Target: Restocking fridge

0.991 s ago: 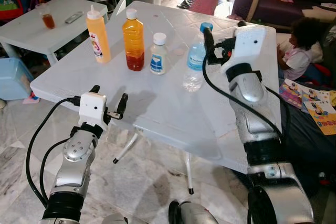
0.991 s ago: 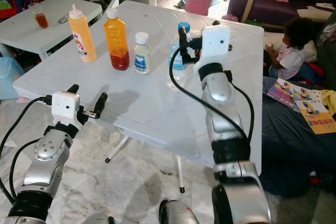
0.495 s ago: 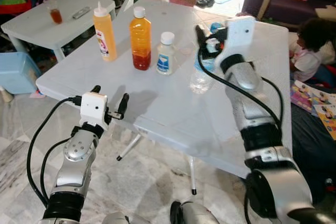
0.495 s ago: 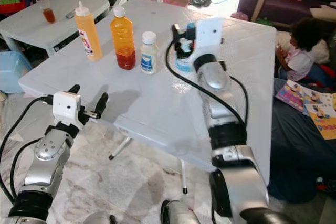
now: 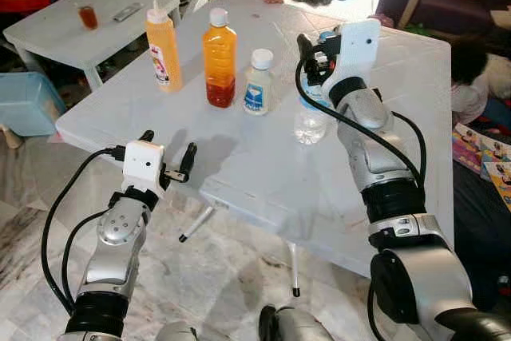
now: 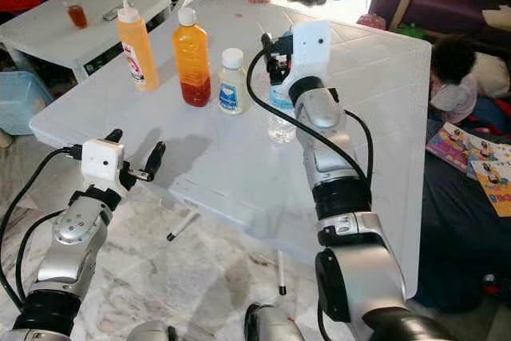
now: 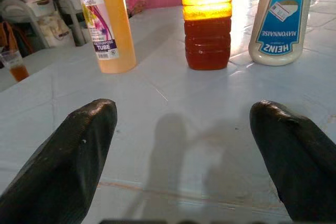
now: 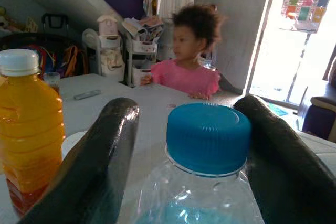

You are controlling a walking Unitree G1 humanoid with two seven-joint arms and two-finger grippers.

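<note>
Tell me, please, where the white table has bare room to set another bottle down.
Bare: the near half of the table, between the left claw and the right arm; also its far right corner. Crowded: the far row, squeeze bottle through water bottle.

Both eye views look down from the head across the white table (image 5: 263,165), sharing its row of bottles. The left wrist view sits low near the table edge, facing the mayonnaise jar (image 7: 283,17). The right wrist view looks closely at the water bottle (image 8: 207,166).
</note>
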